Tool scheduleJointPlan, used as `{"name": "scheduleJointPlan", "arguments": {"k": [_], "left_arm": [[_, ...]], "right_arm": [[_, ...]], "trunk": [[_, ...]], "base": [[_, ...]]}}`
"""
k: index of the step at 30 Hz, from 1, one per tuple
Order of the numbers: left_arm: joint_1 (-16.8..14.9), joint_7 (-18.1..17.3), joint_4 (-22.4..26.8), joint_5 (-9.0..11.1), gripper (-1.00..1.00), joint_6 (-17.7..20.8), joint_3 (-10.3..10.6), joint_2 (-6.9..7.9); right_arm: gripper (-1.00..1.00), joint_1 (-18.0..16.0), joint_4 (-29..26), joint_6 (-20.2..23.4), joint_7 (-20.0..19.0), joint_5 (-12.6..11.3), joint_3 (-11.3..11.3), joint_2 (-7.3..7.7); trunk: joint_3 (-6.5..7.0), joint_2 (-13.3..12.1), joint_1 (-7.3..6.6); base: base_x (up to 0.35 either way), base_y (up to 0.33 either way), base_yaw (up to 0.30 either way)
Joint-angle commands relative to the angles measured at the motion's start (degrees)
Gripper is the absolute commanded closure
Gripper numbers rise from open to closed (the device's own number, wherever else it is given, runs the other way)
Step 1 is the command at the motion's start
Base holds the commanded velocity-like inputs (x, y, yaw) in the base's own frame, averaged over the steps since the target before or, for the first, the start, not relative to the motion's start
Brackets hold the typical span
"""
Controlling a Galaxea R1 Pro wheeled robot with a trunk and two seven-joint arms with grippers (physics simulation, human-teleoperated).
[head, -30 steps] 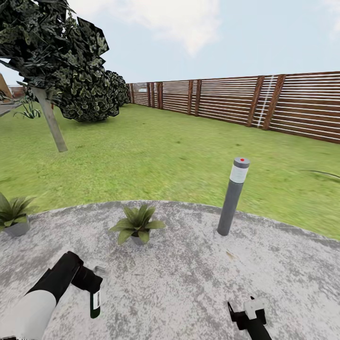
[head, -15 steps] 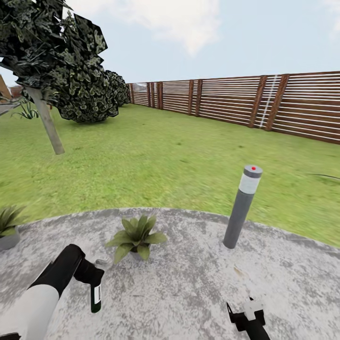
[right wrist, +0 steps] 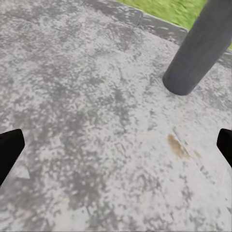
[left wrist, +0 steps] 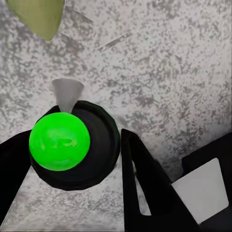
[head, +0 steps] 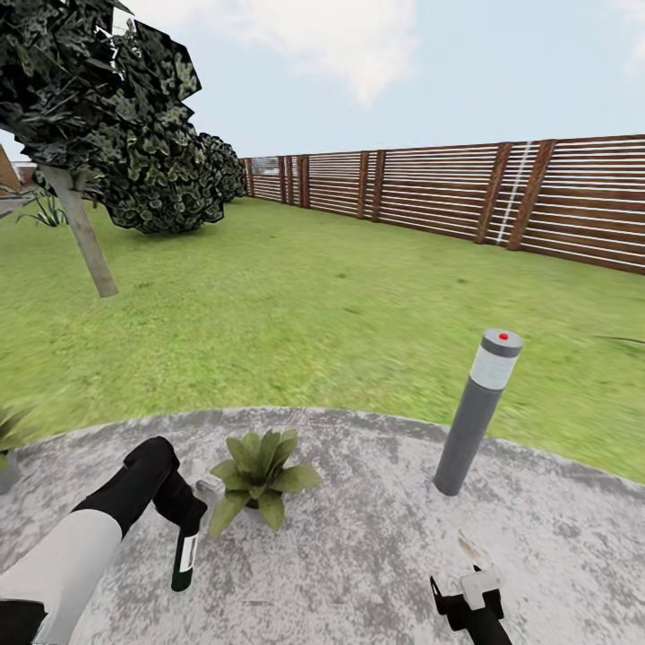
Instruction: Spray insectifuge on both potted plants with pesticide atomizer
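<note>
My left gripper (head: 185, 518) was pinched on the pesticide atomizer (head: 184, 557), which hung from it with its long axis close to upright — dark body and white label down, head up between my fingers. In the left wrist view I looked down on the bottle's bright green top (left wrist: 59, 141) with a black finger (left wrist: 145, 183) closed against either side. The nearer potted plant (head: 260, 466) stood just beside the bottle, ahead and a little to my left on the patio (head: 358, 537), so I judged the spray had to go that way and the left arm was plainly the one to do it. The second potted plant (head: 7, 439) sat at the far left edge, well apart. My right gripper (head: 466, 596) hung low over bare stone near the bollard lamp (head: 475, 412), fingers spread and holding nothing.

Against the earlier pictures, the whole scene had slid — the lamp rightward and down, the far plant nearly out of frame — so my head or base had moved. The plant now lay closer to the bottle.
</note>
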State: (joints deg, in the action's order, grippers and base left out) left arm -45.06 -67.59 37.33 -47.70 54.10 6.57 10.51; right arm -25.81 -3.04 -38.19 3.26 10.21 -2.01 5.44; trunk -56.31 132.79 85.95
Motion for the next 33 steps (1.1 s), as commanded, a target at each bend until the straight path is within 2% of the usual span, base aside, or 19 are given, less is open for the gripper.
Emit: {"name": "scheduleJointPlan", "arguments": {"k": [1, 2, 3, 15, 25, 33], "left_arm": [[-0.1, -0.7, 0.1, -0.7, 1.0, 0.5, 0.3, 0.05], [-0.2, -0.9, 0.1, -0.9, 1.0, 0.6, 0.4, 0.08], [0.6, -1.1, -0.9, -6.6, 1.0, 0.3, 0.3, -0.21], [0.6, -1.0, -1.0, -6.7, 1.0, 0.4, 0.3, 0.02], [1.8, -0.5, -1.8, -6.4, 1.0, 0.3, 0.4, -0.06], [1.8, -0.4, -3.1, -6.7, 1.0, 0.3, 0.4, -0.34]], "right_arm": [[-1.0, 0.0, 0.0, -0.1, 0.3, 0.3, -0.2, 0.01], [-1.0, 0.0, 0.0, -0.1, 0.3, 0.3, -0.2, 0.01], [-1.0, 0.4, 0.0, -0.1, 0.4, 0.3, -0.2, -0.05], [-1.0, 0.4, 0.0, -0.1, 0.4, 0.3, -0.2, -0.04], [-1.0, 0.4, 0.0, -0.2, 0.4, 0.3, -0.2, -0.01], [-1.0, 0.4, 0.0, -0.2, 0.5, 0.3, -0.2, 0.03]], "trunk": [[-0.06, 0.0, 0.01], [-0.06, 0.0, 0.01], [-0.12, 0.0, 0.01], [-0.25, 0.0, 0.01], [-0.25, 0.0, 0.01], [-0.25, 0.0, 0.01]], "base": [[0.144, 0.0, 0.0], [0.092, 0.0, 0.0], [0.0, 0.0, 0.17], [0.0, 0.0, 0.031], [0.008, 0.002, 0.169], [0.252, 0.124, 0.006]]}}
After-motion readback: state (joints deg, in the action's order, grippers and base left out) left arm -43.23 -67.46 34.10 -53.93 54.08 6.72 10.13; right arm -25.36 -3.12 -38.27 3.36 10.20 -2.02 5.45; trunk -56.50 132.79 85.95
